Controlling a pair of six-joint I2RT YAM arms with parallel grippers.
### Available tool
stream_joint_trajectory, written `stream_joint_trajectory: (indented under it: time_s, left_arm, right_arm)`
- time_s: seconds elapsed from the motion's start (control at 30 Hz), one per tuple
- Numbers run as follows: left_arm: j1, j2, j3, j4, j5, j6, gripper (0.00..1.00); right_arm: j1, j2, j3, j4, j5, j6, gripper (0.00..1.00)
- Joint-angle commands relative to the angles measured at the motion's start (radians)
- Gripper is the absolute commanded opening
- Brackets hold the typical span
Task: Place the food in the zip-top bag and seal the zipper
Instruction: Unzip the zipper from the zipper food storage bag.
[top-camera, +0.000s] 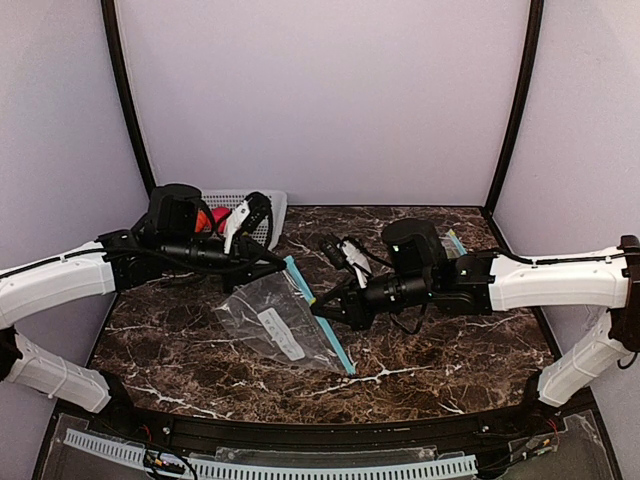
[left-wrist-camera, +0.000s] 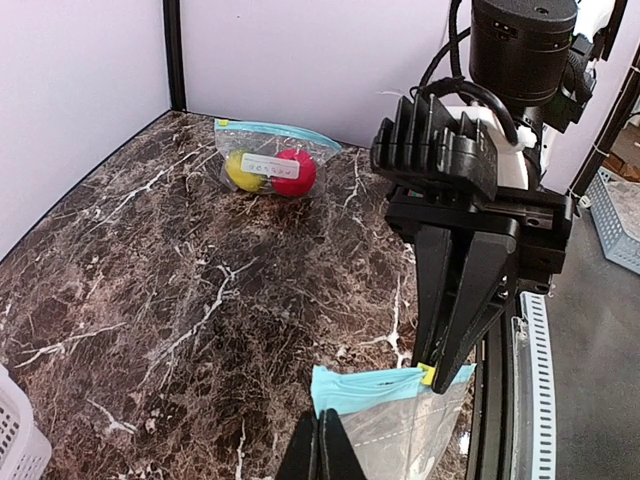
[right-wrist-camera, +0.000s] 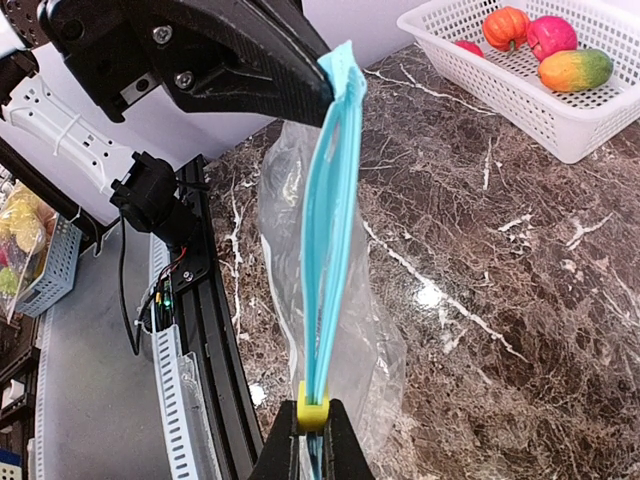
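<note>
Food (right-wrist-camera: 552, 38): smooth, rounded toy fruits in orange, pink and green-yellow, lying in the white mesh basket (right-wrist-camera: 480, 85), not yet bagged. Bag (top-camera: 275, 325): clear crinkled film with a teal zipper strip (right-wrist-camera: 325, 230) and a yellow slider (right-wrist-camera: 312, 412). My left jaws pinch one end of the strip and my right jaws pinch the slider end. This pulls it taut, likely to steady the mouth. The bag's belly rests on the marbled table (top-camera: 450, 350).
</note>
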Motion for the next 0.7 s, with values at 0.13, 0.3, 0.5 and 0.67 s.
stream_joint_trajectory:
  time_s: [0.13, 0.3, 0.5, 0.67]
  left_arm:
    - [0.054, -0.062, -0.018, 0.032, -0.06, -0.003, 0.01]
    - [0.069, -0.08, -0.023, 0.04, -0.069, -0.002, 0.01]
    - [0.084, -0.099, -0.03, 0.045, -0.08, -0.002, 0.01]
    - [0.089, -0.113, -0.031, 0.041, -0.09, 0.003, 0.01]
  right_arm:
    - [0.01, 0.006, -0.027, -0.062, -0.031, 0.016, 0.0]
    - [0.012, 0.003, -0.04, -0.064, -0.037, 0.028, 0.0]
    - [0.016, 0.0, -0.056, -0.072, -0.041, 0.04, 0.0]
    - [0.028, -0.011, -0.083, -0.082, -0.051, 0.066, 0.0]
